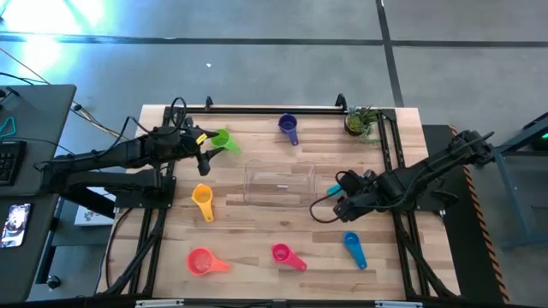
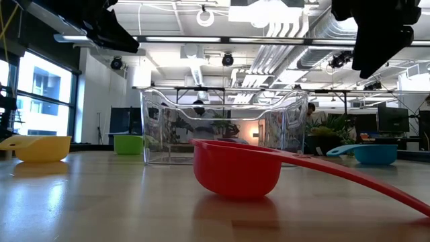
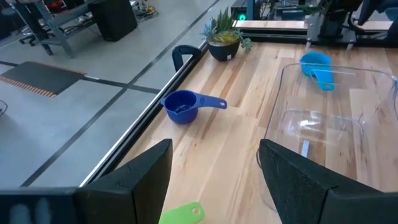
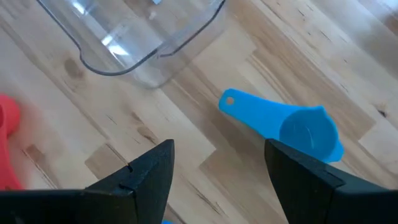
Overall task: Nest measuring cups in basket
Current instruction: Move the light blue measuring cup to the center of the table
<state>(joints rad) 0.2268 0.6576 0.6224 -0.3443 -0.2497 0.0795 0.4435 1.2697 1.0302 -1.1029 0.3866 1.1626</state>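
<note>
The clear basket [image 1: 278, 182] stands mid-table. Seven measuring cups lie around it: green [image 1: 223, 141], purple-blue [image 1: 288, 127], orange-yellow [image 1: 202, 198], coral [image 1: 202, 262], magenta [image 1: 286, 254], blue [image 1: 354, 248] and teal [image 1: 344, 181]. My left gripper [image 1: 205, 152] hangs open beside the green cup's bowl, well off the table in the low view [image 2: 107, 27]. My right gripper [image 1: 341, 202] is open too, raised [image 2: 376, 33] just near of the teal cup [image 4: 292, 127], which lies beside the basket's right end [image 4: 149, 56].
A small potted plant [image 1: 360, 121] sits at the far right corner. A black rail [image 1: 274, 109] runs along the far edge. In the low view the magenta cup [image 2: 235, 168] lies close to the near edge, in front of the basket [image 2: 222, 128].
</note>
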